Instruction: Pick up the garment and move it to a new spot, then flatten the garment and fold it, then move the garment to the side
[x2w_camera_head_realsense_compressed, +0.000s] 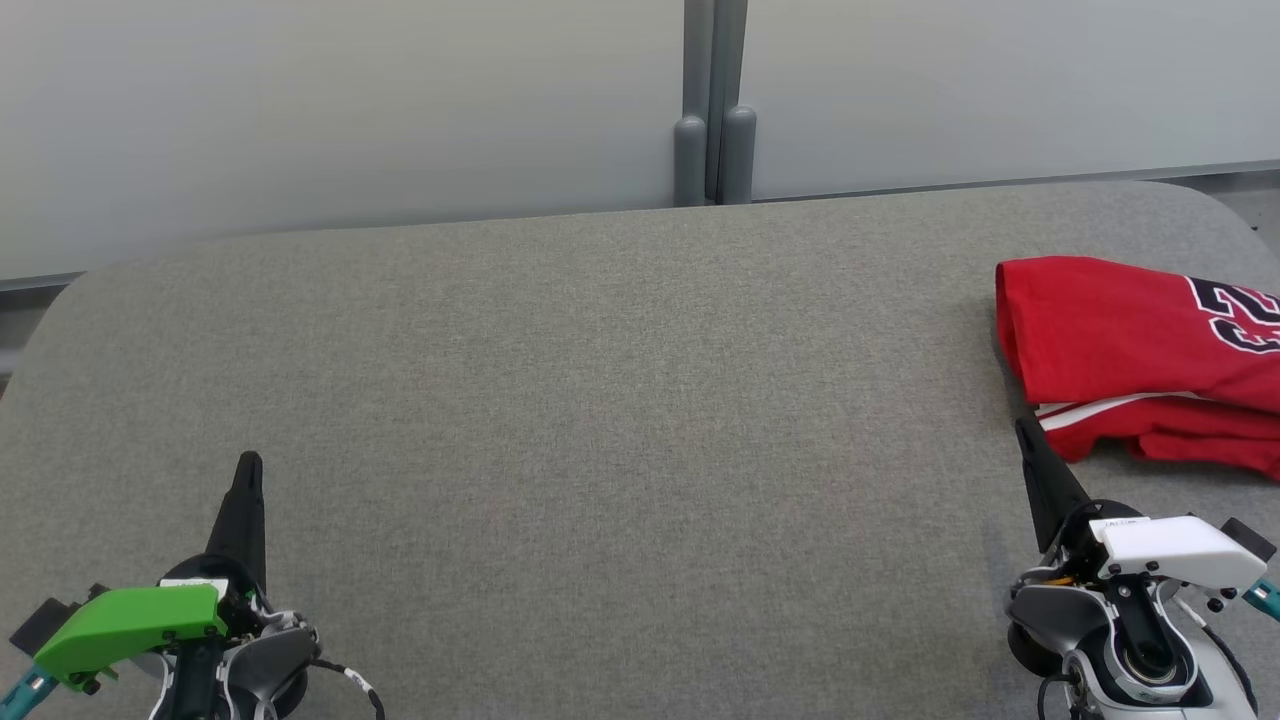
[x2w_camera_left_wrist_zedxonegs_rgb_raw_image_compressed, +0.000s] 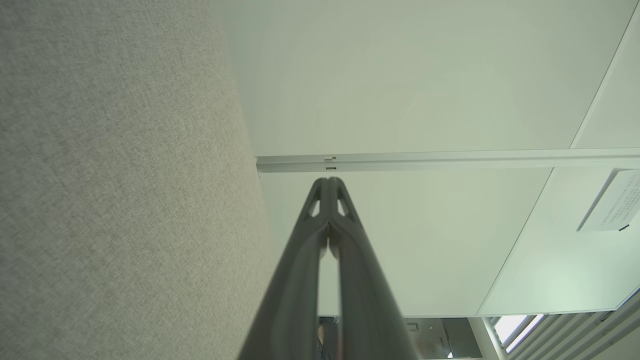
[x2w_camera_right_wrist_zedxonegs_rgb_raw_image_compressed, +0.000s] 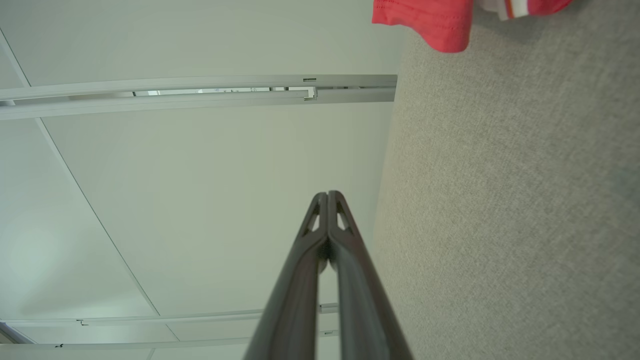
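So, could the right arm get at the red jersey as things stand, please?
Probably yes: the right gripper sits just beside the jersey, with nothing on the table between them, though its jaws are shut.

table top (x2w_camera_head_realsense_compressed: 600, 380): grey woven cloth, matt, coarse-grained; garment (x2w_camera_head_realsense_compressed: 1110, 320): red smooth knit, faint sheen, stitched hem; left gripper (x2w_camera_head_realsense_compressed: 247, 470) and right gripper (x2w_camera_head_realsense_compressed: 1025, 435): dark matt plastic-looking fingers; green cover (x2w_camera_head_realsense_compressed: 130, 620): smooth plastic; wall panels (x2w_camera_head_realsense_compressed: 300, 120): smooth, matt

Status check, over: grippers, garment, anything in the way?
Both shut, empty: left gripper over bare cloth, right gripper beside jersey. Jersey folded at table right edge. Nothing between them.
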